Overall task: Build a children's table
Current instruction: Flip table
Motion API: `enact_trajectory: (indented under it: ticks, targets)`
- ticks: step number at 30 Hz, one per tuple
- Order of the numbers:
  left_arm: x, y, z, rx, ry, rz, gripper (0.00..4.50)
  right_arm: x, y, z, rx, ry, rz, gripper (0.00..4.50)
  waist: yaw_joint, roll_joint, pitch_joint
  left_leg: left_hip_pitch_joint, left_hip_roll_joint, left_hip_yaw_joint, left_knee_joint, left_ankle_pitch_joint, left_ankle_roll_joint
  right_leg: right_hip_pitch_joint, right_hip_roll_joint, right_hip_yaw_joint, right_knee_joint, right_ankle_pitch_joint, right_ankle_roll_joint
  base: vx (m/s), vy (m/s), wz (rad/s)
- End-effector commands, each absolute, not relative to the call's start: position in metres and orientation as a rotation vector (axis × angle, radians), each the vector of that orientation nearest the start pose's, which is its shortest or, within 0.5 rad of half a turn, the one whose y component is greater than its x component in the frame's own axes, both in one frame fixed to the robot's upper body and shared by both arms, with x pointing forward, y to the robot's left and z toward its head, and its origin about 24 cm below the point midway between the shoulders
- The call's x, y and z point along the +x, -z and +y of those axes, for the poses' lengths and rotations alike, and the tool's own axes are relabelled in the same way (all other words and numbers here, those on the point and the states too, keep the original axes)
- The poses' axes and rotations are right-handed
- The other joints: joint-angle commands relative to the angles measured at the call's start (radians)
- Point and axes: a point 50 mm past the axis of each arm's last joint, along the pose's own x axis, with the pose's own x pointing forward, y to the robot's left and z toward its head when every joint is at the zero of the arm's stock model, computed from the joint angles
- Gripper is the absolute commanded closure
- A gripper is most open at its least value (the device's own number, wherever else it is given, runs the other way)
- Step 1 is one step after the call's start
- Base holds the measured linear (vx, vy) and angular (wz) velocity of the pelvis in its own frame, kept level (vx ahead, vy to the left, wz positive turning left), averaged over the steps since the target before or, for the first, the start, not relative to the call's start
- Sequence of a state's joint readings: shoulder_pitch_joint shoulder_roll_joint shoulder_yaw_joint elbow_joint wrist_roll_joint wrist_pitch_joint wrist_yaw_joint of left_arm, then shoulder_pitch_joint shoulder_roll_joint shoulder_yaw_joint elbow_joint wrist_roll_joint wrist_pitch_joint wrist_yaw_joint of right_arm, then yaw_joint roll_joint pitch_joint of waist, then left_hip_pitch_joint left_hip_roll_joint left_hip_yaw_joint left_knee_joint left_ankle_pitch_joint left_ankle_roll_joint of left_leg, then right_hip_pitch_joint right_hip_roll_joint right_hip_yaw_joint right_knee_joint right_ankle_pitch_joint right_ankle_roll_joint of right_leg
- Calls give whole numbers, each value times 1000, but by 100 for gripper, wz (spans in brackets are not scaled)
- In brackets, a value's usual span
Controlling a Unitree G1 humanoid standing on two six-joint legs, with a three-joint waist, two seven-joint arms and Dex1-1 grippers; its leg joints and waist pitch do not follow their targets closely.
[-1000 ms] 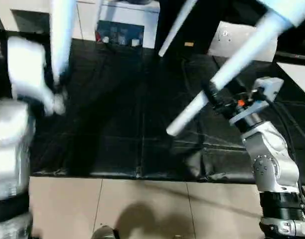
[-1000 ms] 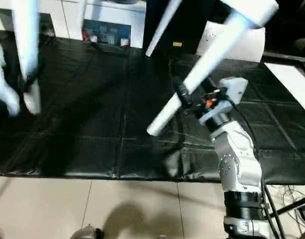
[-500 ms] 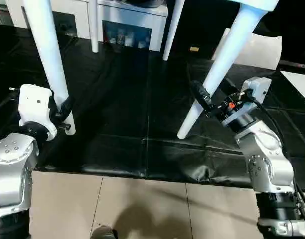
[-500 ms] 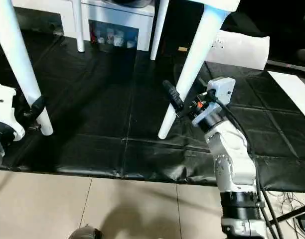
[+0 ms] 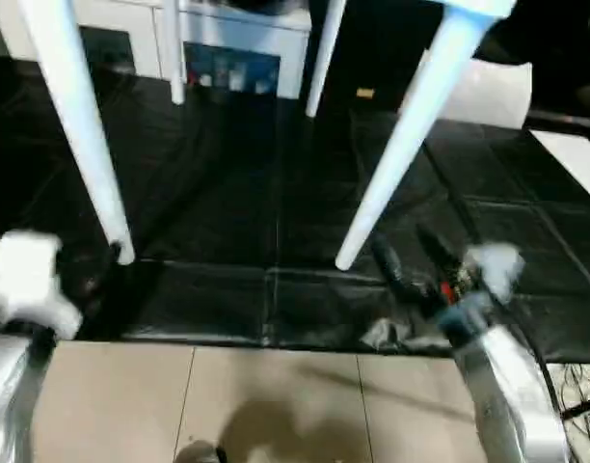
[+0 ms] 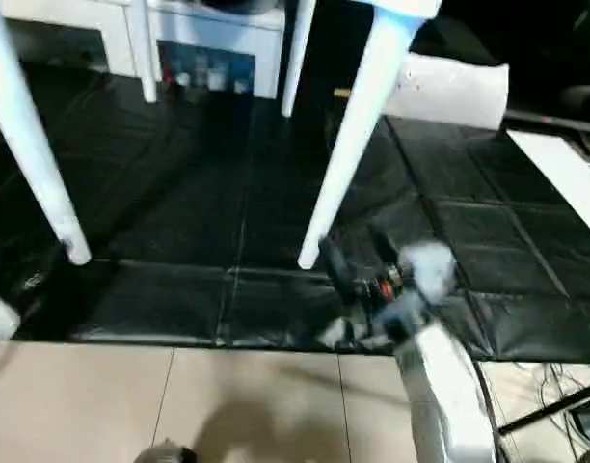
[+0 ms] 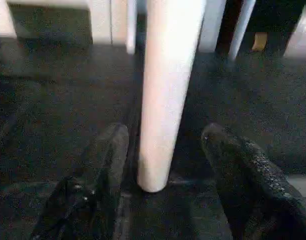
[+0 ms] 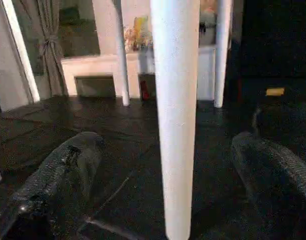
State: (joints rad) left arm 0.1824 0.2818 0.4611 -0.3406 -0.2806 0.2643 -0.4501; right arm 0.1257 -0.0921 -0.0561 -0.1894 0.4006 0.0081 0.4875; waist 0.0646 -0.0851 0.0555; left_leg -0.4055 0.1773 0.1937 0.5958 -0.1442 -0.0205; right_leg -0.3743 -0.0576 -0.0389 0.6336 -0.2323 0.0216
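Left eye view: table stood upright on four white legs on a black mat (image 5: 276, 222); near left leg (image 5: 78, 125) and near right leg (image 5: 401, 145) are seen with feet planted on the mat, two far legs (image 5: 175, 53) further back. Left gripper (image 5: 107, 265) is seen blurred just beside the foot of the near left leg, not around it. Right gripper (image 5: 411, 265) is seen with its two black fingers spread apart, just beside the near right leg's foot, nothing between them. Beige floor tiles (image 5: 276, 405) are seen nearest the robot, a white bag (image 5: 488, 92) lying on the mat behind

Right eye view: same layout; right gripper is seen off the leg, a white board strip (image 6: 565, 174) at the right edge

Left wrist view: leg is seen standing between the two fingers (image 7: 105, 165), gaps on both sides, jaws open, no contact

Right wrist view: leg is seen between widely spread fingers (image 8: 68, 165), clear gaps, nothing gripped
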Motion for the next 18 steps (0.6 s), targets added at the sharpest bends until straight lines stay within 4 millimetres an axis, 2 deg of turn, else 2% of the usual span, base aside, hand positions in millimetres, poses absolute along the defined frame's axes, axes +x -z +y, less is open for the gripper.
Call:
enact_trajectory:
  ticks: [1, 2, 4, 5, 6, 7, 9, 10, 11, 12, 13, 14, 15, 16, 17, 18]
  targets:
    - [191, -102, 269, 43, 66, -44, 139, 218, -74, -169, 271, -389, -195, 0, 1, 36, -32, 53, 65, -53, -95, -635, -112, -20, -84, 47, -121, -445, -113, 0, 0, 0]
    - [187, -101, 268, 30, 65, -42, 135, 215, -75, -170, 275, -379, -197, 0, 0, 35, -32, 62, 65, -56, -92, -671, -121, -22, -87, 47, -128, -499, -97, 0, 0, 0]
    - [183, -101, 257, -30, 61, -27, 113, 208, -74, -174, 279, -327, -172, 0, -4, 37, -28, 65, 64, -63, -94, -709, -137, -26, -85, 45, -134, -551, -79, 0, 0, 0]
    - [191, -103, 235, -70, 115, -35, 103, 208, -73, -175, 318, -265, -129, 0, -7, 43, -24, 66, 63, -71, -98, -750, -151, -26, -79, 39, -135, -555, -72, 0, 0, 0]
    - [196, -104, 227, -68, 138, -41, 103, 209, -72, -175, 339, -250, -106, 0, -7, 45, -24, 68, 62, -74, -100, -765, -156, -27, -76, 37, -136, -559, -67, 0, 0, 0]
    - [206, -103, 217, -74, 161, -41, 103, 214, -70, -172, 337, -233, -66, 0, -9, 63, -23, 77, 58, -77, -101, -808, -171, -31, -69, 31, -140, -558, -60, -62, 33, -5]
    - [214, -100, 212, -81, 169, -36, 103, 218, -68, -168, 323, -235, -27, 0, -18, 61, -21, 74, 56, -81, -109, -836, -180, -21, -60, 16, -140, -551, -52, -93, 42, -8]
    - [219, -96, 209, -85, 172, -32, 103, 222, -65, -164, 303, -241, 14, 0, -24, 58, -20, 59, 55, -81, -125, -864, -187, -2, -55, 0, -128, -547, -51, -107, 52, -19]
    - [227, -89, 205, -77, 178, -16, 103, 228, -63, -159, 264, -244, 43, 0, -29, 82, -15, 2, 61, -54, -199, -938, -200, 46, -19, -29, -50, -492, -61, -142, 47, -20]
    - [229, -88, 204, -75, 181, -12, 103, 229, -63, -158, 263, -241, 54, 0, -8, 91, -24, -44, 64, -32, -236, -957, -198, 95, -8, -32, 65, -388, -62, -142, 47, -20]
    - [233, -84, 199, -68, 192, 5, 103, 233, -57, -155, 247, -233, 116, 0, 19, 80, -25, -88, 62, -2, -258, -933, -187, 122, -1, -25, 125, -332, -57, -173, 21, -6]
    - [238, -81, 193, -58, 203, 20, 103, 237, -53, -151, 222, -258, 168, 0, 34, 55, -37, -44, 40, 62, -223, -739, -180, 63, -13, 29, 101, -520, -30, -112, -65, 10]
    - [240, -79, 189, -62, 202, 35, 103, 238, -52, -147, 218, -292, 185, 0, -4, -2, -35, 86, 14, 7, 29, -558, -153, -92, -112, 76, -121, -881, 3, -112, -65, 10]
    - [240, -77, 186, -67, 201, 44, 103, 238, -52, -144, 216, -324, 188, 0, -29, 4, -22, 65, -40, -88, 182, -140, -46, -105, -160, 117, -213, -1161, -10, -64, -53, -5]
    - [238, -75, 182, -70, 213, 55, 103, 237, -51, -142, 199, -366, 189, 0, -23, 24, 8, 23, -34, -138, 167, -137, -60, -24, -194, 112, -186, -1008, -76, -75, 54, -18]
    - [237, -74, 180, -71, 220, 60, 103, 237, -51, -142, 192, -380, 194, 0, -26, 46, -1, 93, -11, -147, 100, -357, -106, -25, -145, 40, -142, -795, -105, -75, 54, -18]
